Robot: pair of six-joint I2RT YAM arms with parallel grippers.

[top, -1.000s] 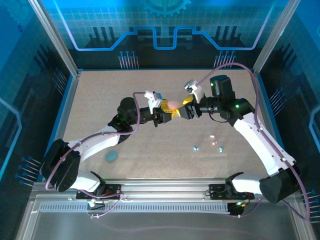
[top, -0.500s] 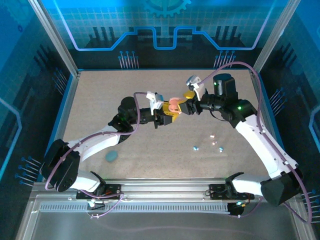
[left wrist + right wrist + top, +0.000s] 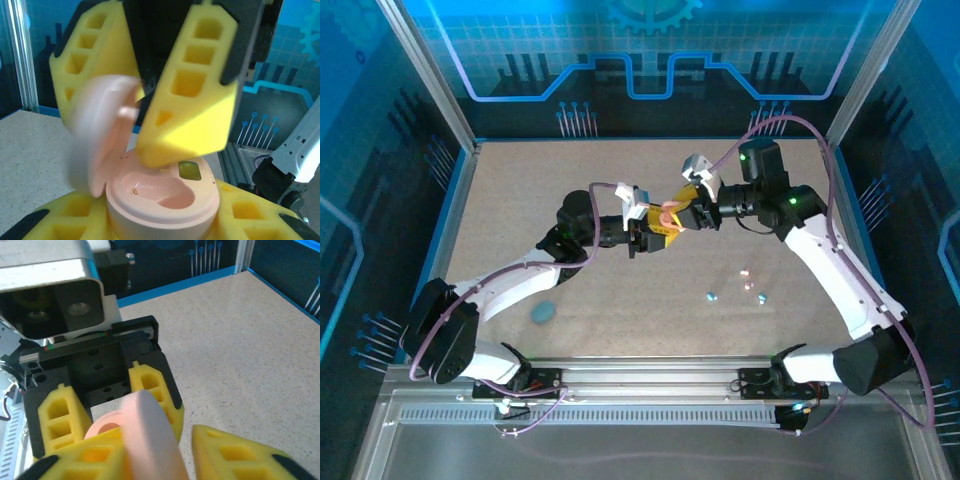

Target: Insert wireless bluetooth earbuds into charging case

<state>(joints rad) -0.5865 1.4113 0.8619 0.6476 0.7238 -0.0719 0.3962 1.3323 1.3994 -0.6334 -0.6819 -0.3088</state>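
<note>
**Earbuds**, 4 counted. These are tiny beads lying loose on the table, right of centre and well apart from the held case: two pale blue beads (image 3: 712,296), a whitish bead (image 3: 745,272) and a pinkish bead (image 3: 761,297). They are too small to make out any shape.

**Charging case** (image 3: 165,197), 1. It is a pale pink, smooth, matte, rounded oval with a moulded recess in its top face. It is held above the middle of the table. Its hinged lid (image 3: 150,435) stands open and looks blurred in the left wrist view.

**Left tool** (image 3: 656,230), 1. It has two yellow foam fingers with square cut-out cells on black mounts. They are clamped on the case's lower half, one finger on each side.

**Right tool** (image 3: 689,212), 1. It has the same yellow cellular fingers and comes at the case from the opposite side, standing over the recess and blocking part of it in the left wrist view. Its jaws are parted around the lid. One finger lies against the lid, and a gap shows at the other.

**Second case** (image 3: 543,312), 1. This teal oval pebble lies on the table beside the left arm's lower link, far from the tools.

**Table** (image 3: 520,200), 1. Its surface is flat, speckled beige and grainy.

**Enclosure**. It has aluminium corner posts (image 3: 425,75) and blue printed panels on three sides.
</note>
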